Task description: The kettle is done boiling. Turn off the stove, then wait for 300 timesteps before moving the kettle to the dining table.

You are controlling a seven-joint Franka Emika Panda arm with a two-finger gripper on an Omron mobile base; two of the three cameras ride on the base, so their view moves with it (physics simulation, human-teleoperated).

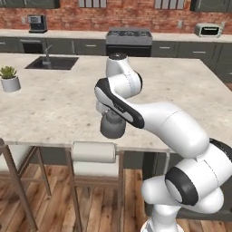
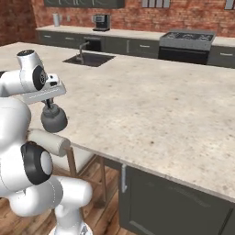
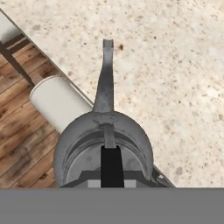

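Note:
The small grey kettle (image 1: 112,127) (image 2: 54,119) (image 3: 103,140) hangs in the air over the near edge of the dining table (image 1: 54,104) (image 2: 151,105), half above the stone top and half above the floor. My gripper (image 2: 48,106) (image 3: 111,168) is shut on the kettle's thin dark handle from above. In the hand view the spout points out over the speckled top. The stove (image 1: 128,38) (image 2: 187,39) stands far off against the brick back wall.
A white-cushioned stool (image 1: 94,156) (image 2: 48,140) (image 3: 59,103) sits right under the kettle at the table's edge. A sink (image 1: 52,62) (image 2: 89,58) is set into the table's far side, and a potted plant (image 1: 9,78) stands at the left.

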